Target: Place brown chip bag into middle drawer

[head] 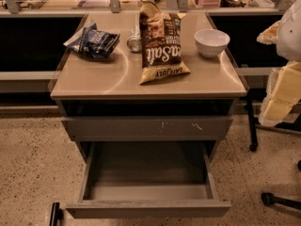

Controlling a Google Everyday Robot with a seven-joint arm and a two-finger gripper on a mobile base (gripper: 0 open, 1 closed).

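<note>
Brown chip bag point(161, 46): lies flat on the cabinet top point(103, 81), at upper centre of the frame. Its white "Salt" lettering faces up and its yellow-tan band points toward the front edge. Nothing is holding it.
Middle drawer point(148, 210): pulled fully out at lower centre of the frame. It has a plain grey front panel, and its shallow grey inside is open to view with nothing seen lying in it.
Bag versus drawer: well apart. The bag is up on the top surface and the open drawer is below and in front of it.
Gripper point(281, 95): at the right edge of the frame, off the side of the cabinet, seen as pale blocky shapes partly cut by the frame. It touches neither the bag nor the drawer. Whether it is wide or narrow cannot be told from this view.
Scratched drawer front point(146, 126): closed, directly above the open drawer, with small white marks right of its middle.
Blue snack bag point(92, 41): crumpled, at upper left of the cabinet top, apart from the brown bag.
Silver can point(134, 41): on its side, just beside the left edge of the brown bag's upper half.
White bowl point(211, 41): upright, at upper right of the cabinet top, near the brown bag but not touching it.
Floor point(28, 164): speckled, on both sides of the cabinet.
Chair caster point(269, 199): black, at lower right on the floor.
</note>
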